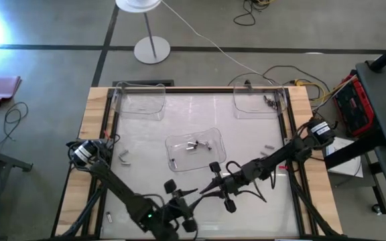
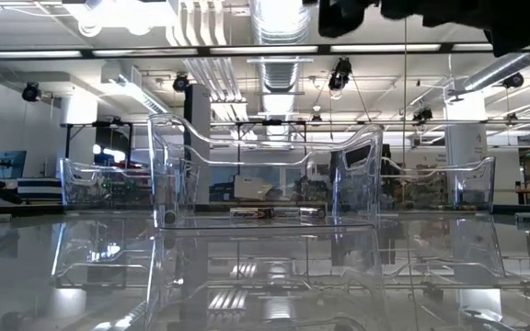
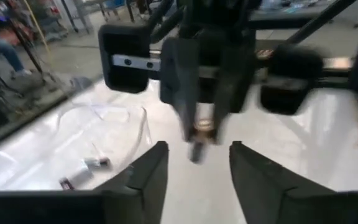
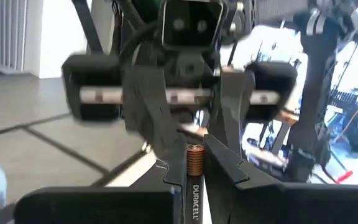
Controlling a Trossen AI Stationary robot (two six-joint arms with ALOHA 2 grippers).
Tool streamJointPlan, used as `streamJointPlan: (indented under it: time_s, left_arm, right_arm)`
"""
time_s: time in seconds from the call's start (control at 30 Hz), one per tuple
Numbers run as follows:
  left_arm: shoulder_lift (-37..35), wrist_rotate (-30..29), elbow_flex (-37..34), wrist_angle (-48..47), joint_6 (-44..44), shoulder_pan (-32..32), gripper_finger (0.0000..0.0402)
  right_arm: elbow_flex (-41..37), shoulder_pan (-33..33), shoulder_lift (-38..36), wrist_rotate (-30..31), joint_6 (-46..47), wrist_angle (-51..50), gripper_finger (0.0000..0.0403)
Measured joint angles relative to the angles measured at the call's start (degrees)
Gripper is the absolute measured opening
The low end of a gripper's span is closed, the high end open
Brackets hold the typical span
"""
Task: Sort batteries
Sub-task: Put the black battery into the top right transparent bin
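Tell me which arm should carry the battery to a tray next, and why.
Right, most likely. The right tool already grips a copper-topped battery, while the left tool faces it with fingers spread and nothing held.

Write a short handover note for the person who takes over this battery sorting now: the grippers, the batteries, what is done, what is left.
Right gripper: shut on a copper-topped Duracell battery, held over the table's front centre.
Left gripper: open, facing it, with its fingers on either side of the battery's free end.
Other batteries: a few small silvery cylinders in the clear plastic middle tray, several in the far right clear tray, and loose batteries on the table.
Done: some batteries are in trays.
Left: probably placing the held battery in a tray, then the loose ones.
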Motion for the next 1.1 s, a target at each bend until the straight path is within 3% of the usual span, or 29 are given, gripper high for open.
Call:
streamJointPlan:
  time_s: [0.2,0.4,0.67,0.87,1.1]
  left_arm:
    - [-0.14,0.30,-0.72,-9.97,-14.57,-3.17,0.0194]
    - [0.01,1.78,-2.07,-16.67,-26.06,-5.86,0.0203]
    - [0.21,1.55,-11.89,-11.46,-40.12,-7.28,0.0203]
    - [0.21,5.35,-17.74,5.25,-29.03,-2.45,0.0204]
    - [0.21,21.95,-20.95,30.83,-1.89,4.20,0.0204]
  right_arm:
    - [1.50,-0.43,-7.09,9.79,-0.08,-19.07,0.0024]
    - [2.02,-1.41,-16.10,18.85,1.66,-40.47,0.0024]
    - [9.93,-13.05,-29.24,22.51,14.33,-81.08,0.0024]
    - [14.04,-27.94,-32.37,23.87,17.62,-101.41,0.0024]
    - [13.74,-43.05,-36.47,17.06,17.49,-108.38,0.0024]
